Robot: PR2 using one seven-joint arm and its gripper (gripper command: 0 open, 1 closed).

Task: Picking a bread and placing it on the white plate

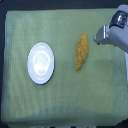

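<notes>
The bread (82, 51) lies on the green cloth, a long golden-brown piece with tapered ends, running nearly top to bottom in the exterior view. The white plate (40, 62) sits to the exterior view's left of it, oval and glossy, with nothing on it. My gripper (98, 36) comes in from the upper right and hovers just to the exterior view's right of the bread's upper end, apart from it. The fingers are blurred and I cannot make out whether they are open or shut.
The green cloth (60, 100) covers almost the whole surface. Its edges run along the dark border at top, bottom and the exterior view's left. The grey arm (119, 30) fills the upper right corner.
</notes>
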